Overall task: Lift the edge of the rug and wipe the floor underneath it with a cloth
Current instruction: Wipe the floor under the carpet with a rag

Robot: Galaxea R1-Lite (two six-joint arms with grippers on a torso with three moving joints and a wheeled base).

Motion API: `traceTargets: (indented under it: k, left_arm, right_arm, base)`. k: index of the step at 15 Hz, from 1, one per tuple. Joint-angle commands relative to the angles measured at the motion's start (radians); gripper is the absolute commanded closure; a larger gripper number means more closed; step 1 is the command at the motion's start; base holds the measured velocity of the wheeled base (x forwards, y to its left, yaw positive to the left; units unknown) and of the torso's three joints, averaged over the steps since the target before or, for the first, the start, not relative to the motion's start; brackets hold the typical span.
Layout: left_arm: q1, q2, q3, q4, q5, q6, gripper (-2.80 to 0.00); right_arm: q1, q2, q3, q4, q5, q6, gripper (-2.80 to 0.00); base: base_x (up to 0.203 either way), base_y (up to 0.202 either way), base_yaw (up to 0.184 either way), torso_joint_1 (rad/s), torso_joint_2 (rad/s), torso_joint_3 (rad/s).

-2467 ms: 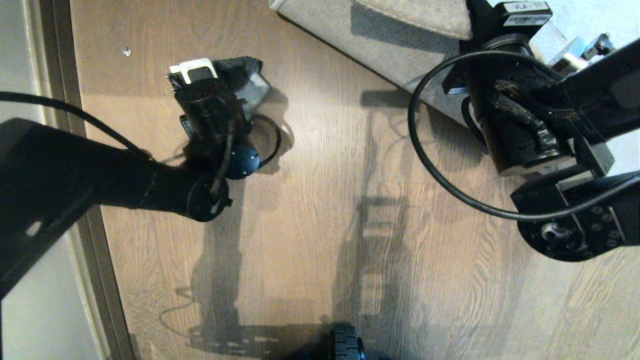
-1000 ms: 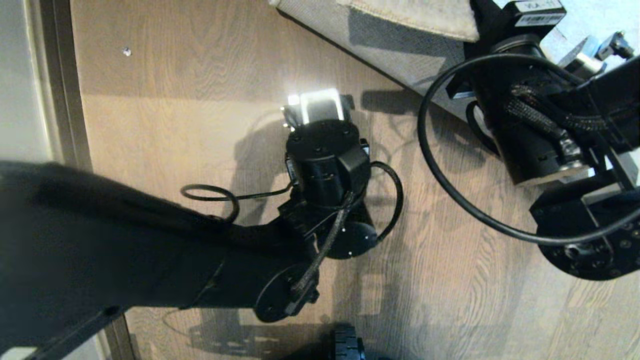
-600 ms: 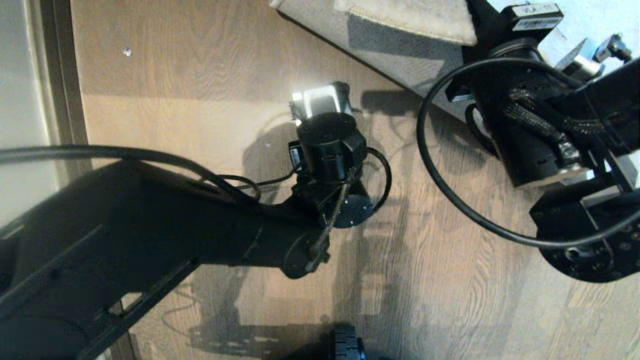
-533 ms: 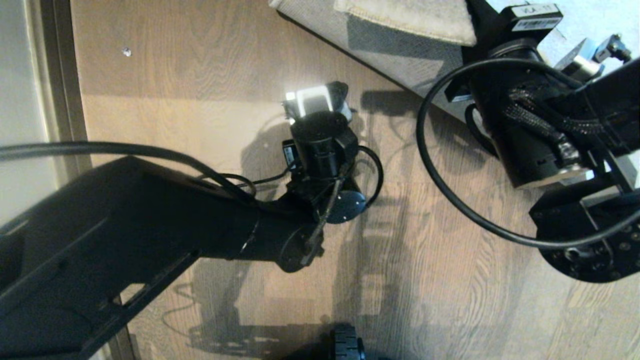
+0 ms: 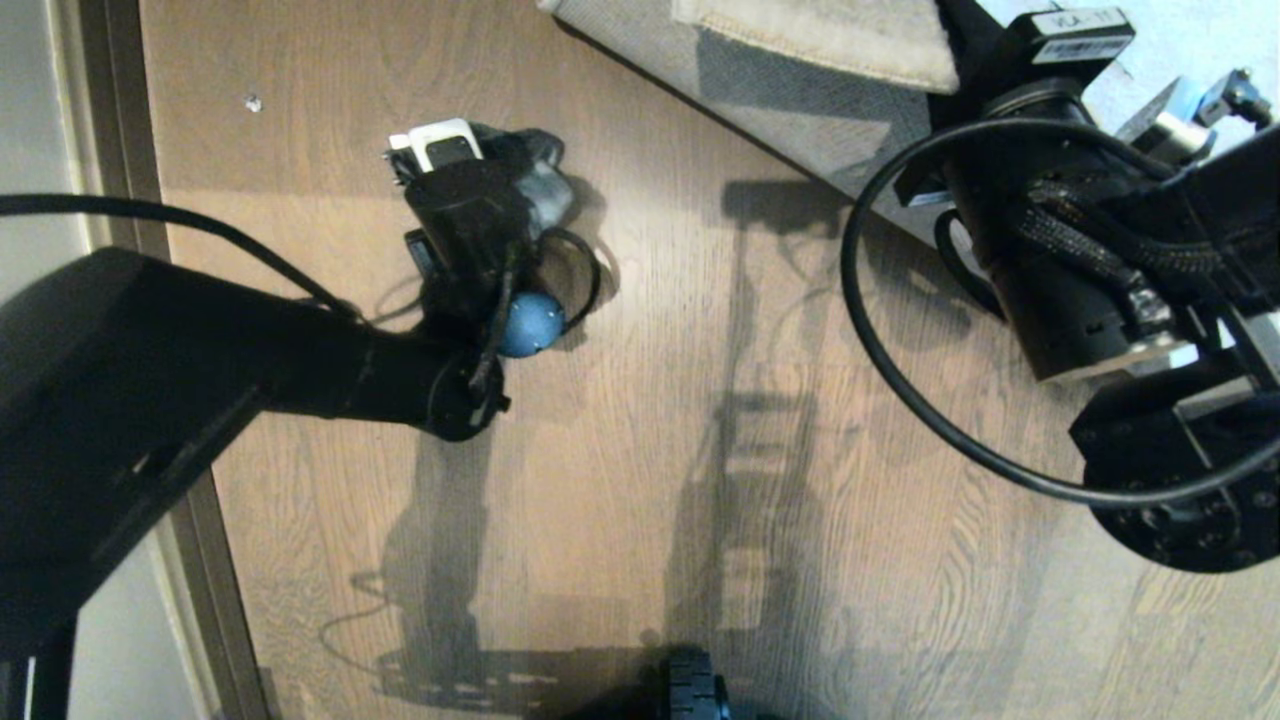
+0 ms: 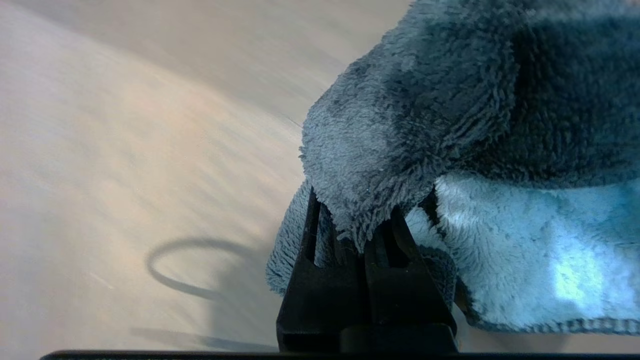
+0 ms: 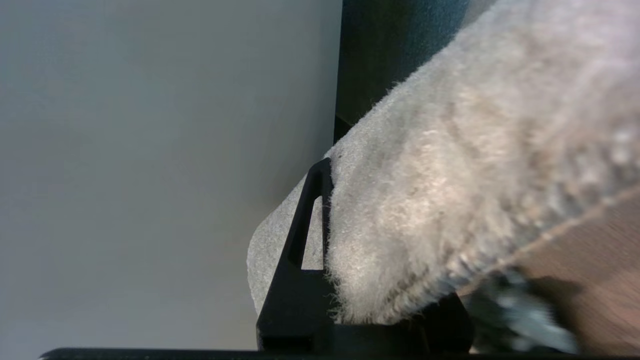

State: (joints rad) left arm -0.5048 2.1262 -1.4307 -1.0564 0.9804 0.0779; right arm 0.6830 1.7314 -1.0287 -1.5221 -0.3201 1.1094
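Observation:
My left gripper (image 6: pixel 357 222) is shut on the dark grey fuzzy cloth (image 6: pixel 450 110), whose lighter inner side shows beside the fingers. In the head view the cloth (image 5: pixel 540 175) presses on the brown plank floor (image 5: pixel 700 400) at the upper left, under the left wrist. My right gripper (image 7: pixel 380 225) is shut on the rug edge (image 7: pixel 450 175) and holds it off the floor. The raised rug edge (image 5: pixel 820 40) folds over at the top of the head view, beside the right wrist. One right finger (image 7: pixel 307 215) shows; the other is hidden by the pile.
A dark skirting strip (image 5: pixel 110 100) and a pale wall run down the left side. A small pale speck (image 5: pixel 253 102) lies on the floor near it. The right arm's black cable (image 5: pixel 900 400) loops over the floor. My base wheel (image 5: pixel 690 690) shows at the bottom.
My left arm has swept the cloth leftwards across the floor, from near the rug's shadow to the upper left. The right gripper holds the rug edge as before.

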Motion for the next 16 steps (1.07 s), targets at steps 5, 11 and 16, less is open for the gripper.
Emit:
traceTargets:
  k: [5,11,16]
  left_arm:
    - [0.057,-0.200,0.225,-0.026,0.012,-0.002,0.00]
    - [-0.340,-0.345,0.558,-0.112,0.090,0.000,0.00]
    - [-0.472,-0.205,0.509,-0.122,0.093,-0.001,0.00]
  right_arm:
    - [0.012,-0.045,0.051,-0.044,0.013,0.006,0.00]
    - [0.026,-0.050,0.055,-0.044,0.015,0.006,0.00]
    - [0.026,-0.049,0.055,-0.044,0.015,0.004,0.00]
  base:
    - [0.000,0.000,0.000,0.000,0.00,0.000]
    - [0.000,0.000,0.000,0.000,0.00,0.000]
    - [0.000,0.000,0.000,0.000,0.00,0.000]
